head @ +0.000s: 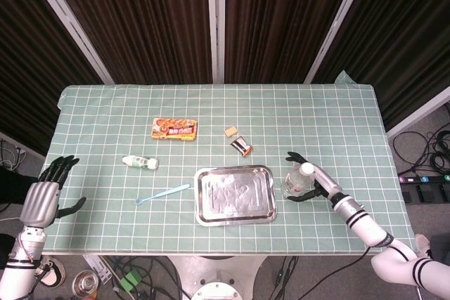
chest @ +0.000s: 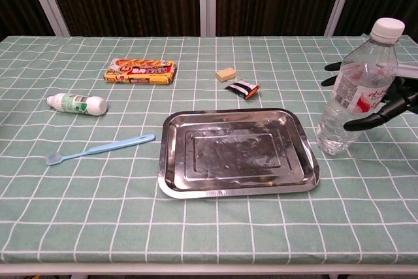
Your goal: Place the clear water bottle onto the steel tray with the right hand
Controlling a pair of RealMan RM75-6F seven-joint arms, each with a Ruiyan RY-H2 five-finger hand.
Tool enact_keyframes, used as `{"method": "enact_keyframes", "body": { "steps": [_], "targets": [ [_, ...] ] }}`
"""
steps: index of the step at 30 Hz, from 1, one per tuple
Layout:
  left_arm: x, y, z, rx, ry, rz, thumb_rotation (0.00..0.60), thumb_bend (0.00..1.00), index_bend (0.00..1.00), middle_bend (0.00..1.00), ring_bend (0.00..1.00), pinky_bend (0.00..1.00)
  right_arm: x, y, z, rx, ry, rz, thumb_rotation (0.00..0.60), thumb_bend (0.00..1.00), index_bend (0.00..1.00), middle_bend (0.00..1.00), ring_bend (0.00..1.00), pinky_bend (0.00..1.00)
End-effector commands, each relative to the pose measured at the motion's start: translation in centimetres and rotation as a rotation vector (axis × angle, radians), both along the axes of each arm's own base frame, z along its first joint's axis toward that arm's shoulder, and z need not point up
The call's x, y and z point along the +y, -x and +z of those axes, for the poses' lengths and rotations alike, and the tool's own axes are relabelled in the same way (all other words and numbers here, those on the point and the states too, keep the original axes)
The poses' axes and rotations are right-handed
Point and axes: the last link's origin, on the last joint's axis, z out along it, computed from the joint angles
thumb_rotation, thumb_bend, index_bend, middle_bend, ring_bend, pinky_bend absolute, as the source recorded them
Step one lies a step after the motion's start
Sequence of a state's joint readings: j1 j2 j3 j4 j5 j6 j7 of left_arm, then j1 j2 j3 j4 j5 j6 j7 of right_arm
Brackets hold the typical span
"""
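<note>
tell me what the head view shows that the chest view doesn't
Only the head view shows the left hand, open beside the table's left edge, and the right forearm. The chest view shows the bottle's label more clearly. Both show the right hand, fingers spread around the upright clear water bottle, beside the empty steel tray, plus the toothbrush.

Right hand partly hidden behind water bottle

Robot lab, dark curtain backdrop, checked tablecloth, loose cables on floor
</note>
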State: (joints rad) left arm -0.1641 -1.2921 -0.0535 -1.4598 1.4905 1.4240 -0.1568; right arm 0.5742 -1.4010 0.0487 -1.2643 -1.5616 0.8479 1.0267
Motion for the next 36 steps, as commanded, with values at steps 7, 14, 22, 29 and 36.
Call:
{"method": "enact_keyframes", "body": {
  "steps": [7, 14, 22, 29, 36],
  "targets": [
    [0.2, 0.2, -0.1, -0.012, 0.000, 0.000, 0.600, 0.25, 0.16, 0.18, 0.09, 0.19, -1.0, -1.9, -1.7, -0.011, 0.014, 0.006, 0.600, 0.04, 0.45, 0.38, 0.22, 0.27],
    [0.3, 0.2, -0.1, -0.015, 0.003, 0.002, 0.600, 0.25, 0.16, 0.18, 0.09, 0.19, -1.8, -3.8, -0.4, -0.065, 0.095, 0.028, 0.600, 0.10, 0.62, 0.49, 0.31, 0.38],
    [0.4, -0.3, -0.5, -0.015, 0.016, -0.010, 0.600, 0.25, 0.16, 0.18, 0.09, 0.19, -3.7, -10.1, 5.0, -0.192, 0.233, 0.138, 0.600, 0.10, 0.66, 0.53, 0.34, 0.42],
    [0.3, -0.8, -0.5, -0.020, 0.015, -0.016, 0.600, 0.25, 0.16, 0.18, 0.09, 0.19, -2.8, -12.0, 8.3, -0.206, 0.327, 0.172, 0.600, 0.10, 0.66, 0.54, 0.35, 0.42],
    [0.0, -0.7, -0.5, -0.022, 0.020, -0.015, 0.600, 0.25, 0.16, 0.18, 0.09, 0.19, -2.4, -4.9, 3.2, -0.100, 0.175, -0.079, 0.600, 0.14, 0.66, 0.54, 0.35, 0.43]
  ]
}}
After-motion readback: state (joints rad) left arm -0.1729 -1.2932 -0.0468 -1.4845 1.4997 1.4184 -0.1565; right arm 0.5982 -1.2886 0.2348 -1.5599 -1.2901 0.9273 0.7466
